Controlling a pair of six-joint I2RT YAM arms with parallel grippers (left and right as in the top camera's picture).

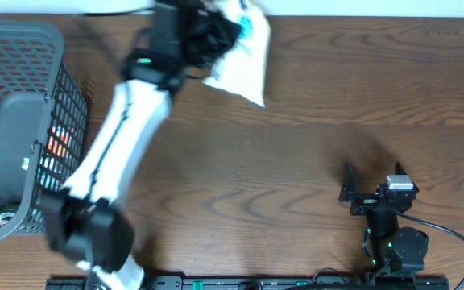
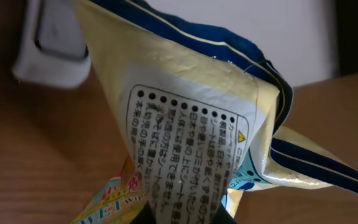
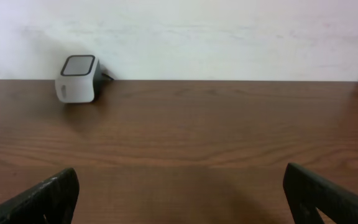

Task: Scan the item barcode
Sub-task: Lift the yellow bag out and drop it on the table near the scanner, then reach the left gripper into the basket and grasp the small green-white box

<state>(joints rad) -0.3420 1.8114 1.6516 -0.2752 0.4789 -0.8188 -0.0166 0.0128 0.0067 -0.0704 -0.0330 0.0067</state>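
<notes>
A pale packet of wet wipes point(image 1: 242, 50) with blue trim hangs at the table's far edge, and my left gripper point(image 1: 214, 34) is shut on it. In the left wrist view the packet point(image 2: 191, 124) fills the frame, its white label with Japanese print facing the camera, pinched between the jaws of my left gripper point(image 2: 182, 218) at the bottom. A small grey-and-white scanner point(image 2: 53, 38) stands just behind it at the upper left. The scanner point(image 3: 78, 78) also shows in the right wrist view, by the wall. My right gripper point(image 1: 374, 177) rests open near the front right, nothing between its fingers point(image 3: 48, 199).
A grey mesh basket point(image 1: 22, 48) stands at the left edge with colourful items inside. A black cable runs from the right arm's base point(image 1: 449, 234). A white wall borders the table's far side.
</notes>
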